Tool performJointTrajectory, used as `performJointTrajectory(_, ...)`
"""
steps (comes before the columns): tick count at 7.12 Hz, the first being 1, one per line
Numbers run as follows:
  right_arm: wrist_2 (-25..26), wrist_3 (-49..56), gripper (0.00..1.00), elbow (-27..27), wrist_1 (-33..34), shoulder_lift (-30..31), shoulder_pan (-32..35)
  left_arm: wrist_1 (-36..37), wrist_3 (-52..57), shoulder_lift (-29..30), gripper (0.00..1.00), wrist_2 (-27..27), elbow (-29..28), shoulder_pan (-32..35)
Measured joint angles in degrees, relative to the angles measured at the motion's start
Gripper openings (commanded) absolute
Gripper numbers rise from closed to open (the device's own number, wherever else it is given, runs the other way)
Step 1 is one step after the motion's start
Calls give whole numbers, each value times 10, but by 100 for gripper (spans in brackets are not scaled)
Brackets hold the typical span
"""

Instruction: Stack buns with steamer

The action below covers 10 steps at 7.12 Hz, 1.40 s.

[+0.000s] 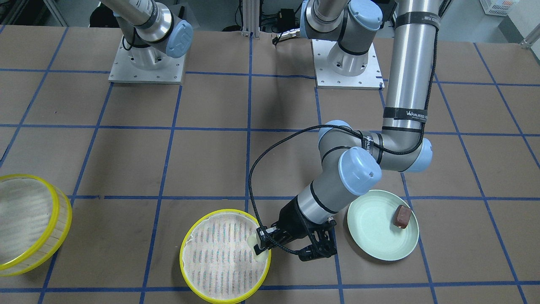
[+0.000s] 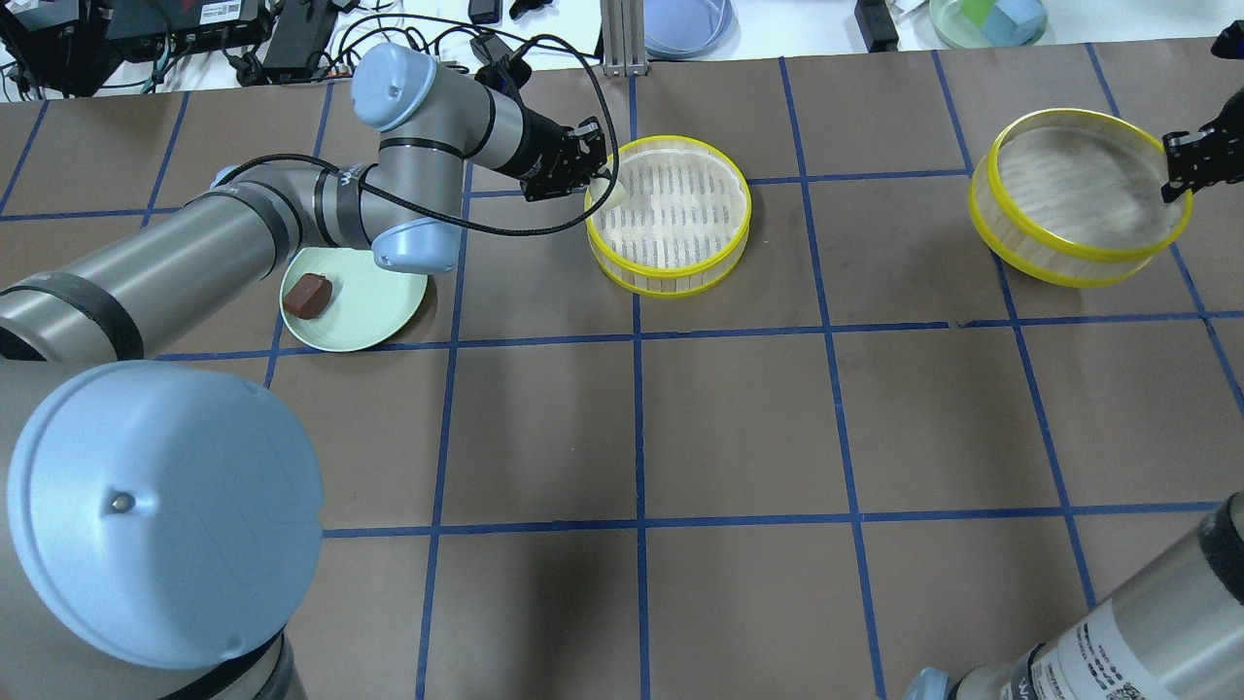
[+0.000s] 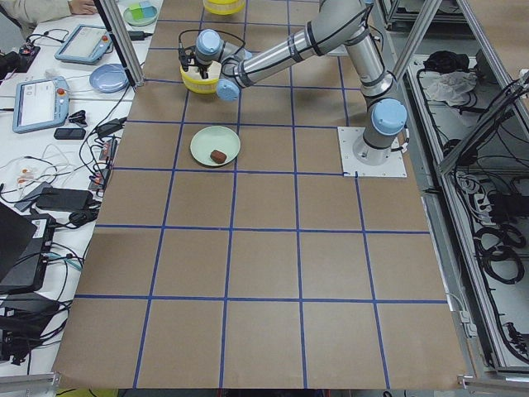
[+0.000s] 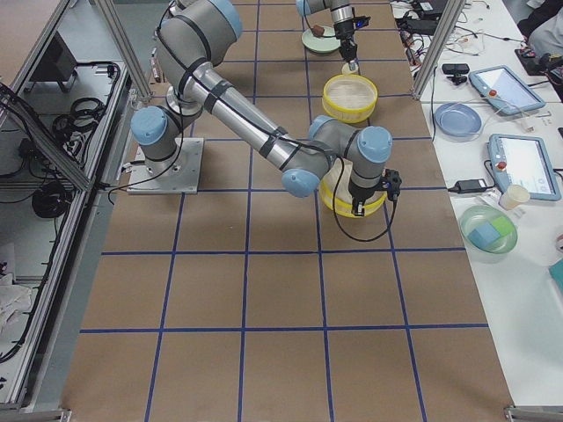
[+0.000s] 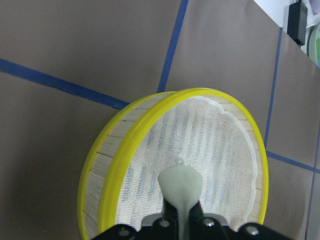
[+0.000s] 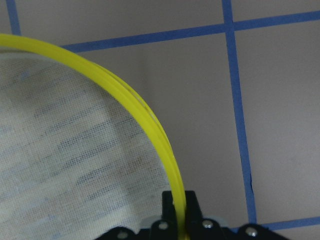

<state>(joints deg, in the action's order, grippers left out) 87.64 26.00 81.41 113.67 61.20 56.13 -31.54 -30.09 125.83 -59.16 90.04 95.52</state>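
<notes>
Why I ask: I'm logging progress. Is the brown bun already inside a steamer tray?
No, the overhead view shows the brown bun lying on the pale green plate.

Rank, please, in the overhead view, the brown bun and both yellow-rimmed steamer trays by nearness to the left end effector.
1. Central yellow-rimmed mesh steamer tray: directly below it.
2. Dark reddish-brown bun: left, on the pale green round plate.
3. Other yellow-rimmed steamer tray: far right.

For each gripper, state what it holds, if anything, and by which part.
The left gripper holds the white bun, pinched by its sides. The right gripper holds a steamer tray by its yellow rim, clamped across the rim.
</notes>
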Motion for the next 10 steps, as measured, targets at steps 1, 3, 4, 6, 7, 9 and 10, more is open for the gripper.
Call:
performJointTrajectory(1, 0, -14, 0, 2, -7, 9, 5, 1, 0, 7, 77, 1, 0, 2)
performJointTrajectory(3, 6, -60, 0, 10, -27, 28, 34, 1, -2, 11, 94, 1, -1, 4)
performJointTrajectory(4, 7, -83, 0, 21, -30, 41, 51, 0, -3, 11, 99, 1, -1, 4)
performJointTrajectory(6, 8, -139, 0, 53, -31, 80, 99, -1, -22, 7, 100, 1, -3, 5)
performJointTrajectory(7, 9, -160, 0, 67, -28, 91, 117, -1, -32, 4, 100, 2, -4, 5)
performJointTrajectory(9, 13, -206, 0, 76, -26, 102, 154, -21, -35, -14, 100, -2, -17, 3)
performJointTrajectory(10, 21, -253, 0, 78, -27, 109, 187, -76, 4, -32, 100, -24, -34, -7)
